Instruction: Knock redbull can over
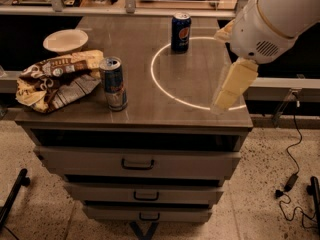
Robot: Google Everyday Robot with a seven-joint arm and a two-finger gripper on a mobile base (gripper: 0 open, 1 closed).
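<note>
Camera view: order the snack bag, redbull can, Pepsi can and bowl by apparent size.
1. Snack bag
2. Redbull can
3. Bowl and Pepsi can: look alike, both farther back.
Gripper hangs over the right front of the table.

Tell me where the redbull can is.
The redbull can stands upright near the front edge of the cabinet top, left in the camera view, beside the chip bag; the pincer hangs over its front-right corner.

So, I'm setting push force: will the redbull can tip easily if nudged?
Probably: the redbull can stands tall and slim on a narrow base, so a high nudge should topple it. Once down, its round body may roll on the smooth table. The end effector hangs over the table's right side, apart from it.
</note>
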